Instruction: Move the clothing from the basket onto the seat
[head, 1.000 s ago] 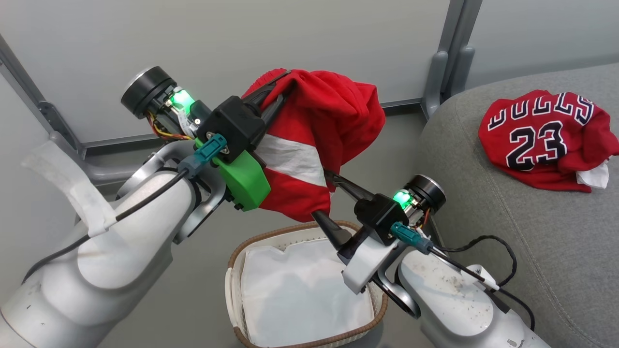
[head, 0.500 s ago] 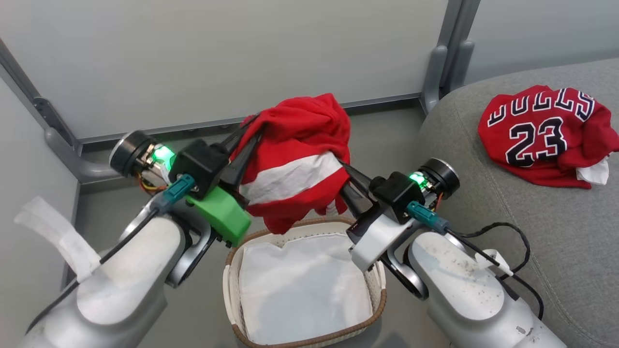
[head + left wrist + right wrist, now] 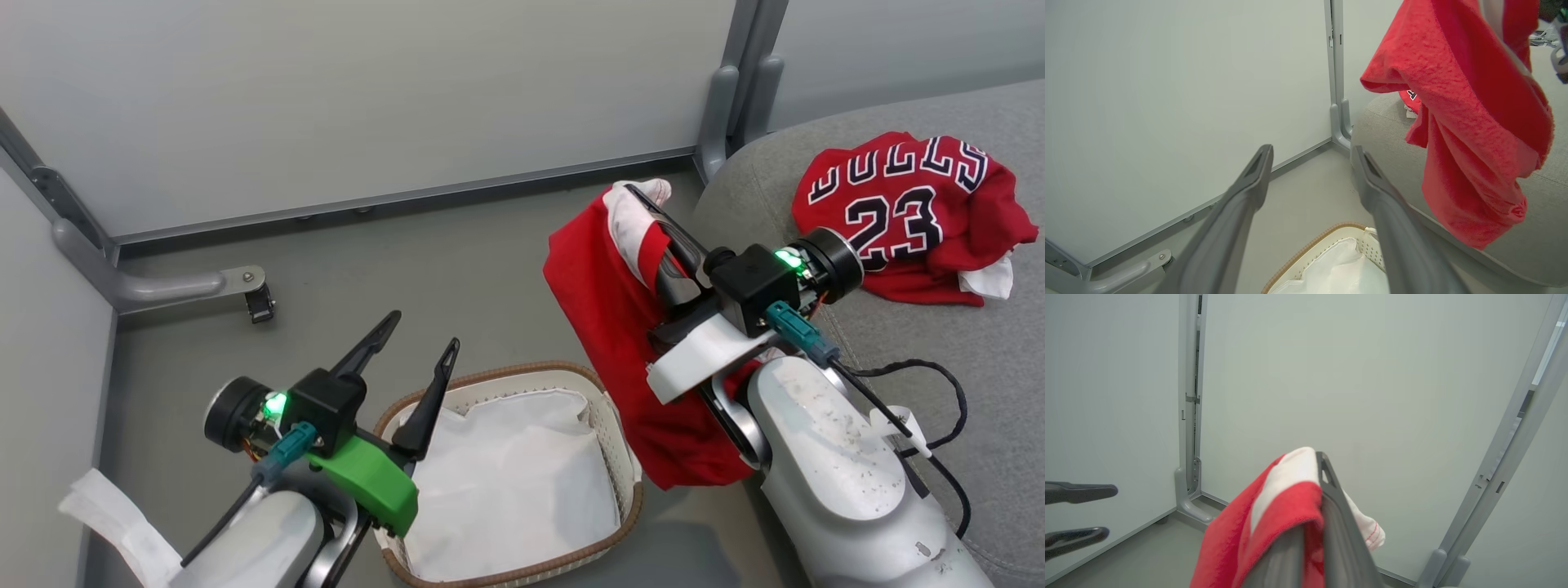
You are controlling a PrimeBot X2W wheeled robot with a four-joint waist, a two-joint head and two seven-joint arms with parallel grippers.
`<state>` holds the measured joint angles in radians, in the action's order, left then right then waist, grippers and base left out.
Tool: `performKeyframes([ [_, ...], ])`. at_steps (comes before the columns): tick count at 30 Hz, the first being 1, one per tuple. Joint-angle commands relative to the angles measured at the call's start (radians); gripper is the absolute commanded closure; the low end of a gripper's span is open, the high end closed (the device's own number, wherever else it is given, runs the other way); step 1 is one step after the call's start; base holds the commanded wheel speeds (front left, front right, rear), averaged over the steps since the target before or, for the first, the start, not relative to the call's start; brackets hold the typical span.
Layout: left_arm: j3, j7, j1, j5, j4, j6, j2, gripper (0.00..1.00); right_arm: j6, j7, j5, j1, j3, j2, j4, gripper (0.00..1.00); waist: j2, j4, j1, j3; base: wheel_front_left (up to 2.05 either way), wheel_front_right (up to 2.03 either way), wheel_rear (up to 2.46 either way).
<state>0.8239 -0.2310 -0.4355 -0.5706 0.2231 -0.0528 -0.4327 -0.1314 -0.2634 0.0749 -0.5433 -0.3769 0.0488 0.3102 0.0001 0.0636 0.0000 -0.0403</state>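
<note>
**Q:** What has the robot got hold of?
**A:** The right gripper (image 3: 635, 194) is clamped tight on a red garment (image 3: 604, 327) with a white band. The cloth is pinched between its two dark fingers near the tips. The garment hangs from that single pinch and drapes down past the forearm.

**Q:** And the other arm?
**A:** The left gripper (image 3: 424, 329) has its fingers spread wide with nothing between them. It sits low at the near left rim of the basket (image 3: 608, 425), well clear of the cloth, probably so that one arm alone carries the load.

**Q:** Where is the clothing?
**A:** It is split. A jersey (image 3: 898, 212) numbered 23 lies crumpled on the grey seat (image 3: 980, 392). The red garment is in the air between the basket and the seat, above the floor (image 3: 408, 253). Whether its lower hem brushes the seat's front edge is hard to judge from these angles.

**Q:** Why hold it so high?
**A:** Limp cloth sags. Lifted by its top edge, it looks set to clear the seat's rounded edge rather than drag against it.

**Q:** What is in the basket?
**A:** A flat white sheet (image 3: 514, 490) lines the bottom, and no red cloth can be seen there. This looks like the last piece to move. It needs carrying over the cushion, to a spot beside the jersey, before the fingers let go.
</note>
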Motion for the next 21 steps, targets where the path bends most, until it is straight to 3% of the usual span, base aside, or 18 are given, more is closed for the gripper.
performKeyframes([
  [1,0.003,-0.009,0.026,-0.009,0.003,-0.005,0.007,0.00,0.001,-0.002,-0.013,0.018,0.015,0.003,-0.008,1.00,-0.0001,0.004,0.0000,-0.001,0.00,0.00,0.00],
  [9,0.004,-0.026,0.081,-0.008,-0.022,-0.013,0.041,0.00,0.001,-0.002,-0.049,0.038,0.072,0.003,-0.027,1.00,-0.0001,0.069,0.0000,-0.027,0.00,0.00,0.00],
  [21,-0.004,-0.034,0.041,0.016,-0.016,-0.008,0.075,0.00,0.001,-0.002,-0.094,0.005,0.119,0.009,-0.047,1.00,-0.0001,0.277,0.0000,-0.141,0.00,0.00,0.00],
])
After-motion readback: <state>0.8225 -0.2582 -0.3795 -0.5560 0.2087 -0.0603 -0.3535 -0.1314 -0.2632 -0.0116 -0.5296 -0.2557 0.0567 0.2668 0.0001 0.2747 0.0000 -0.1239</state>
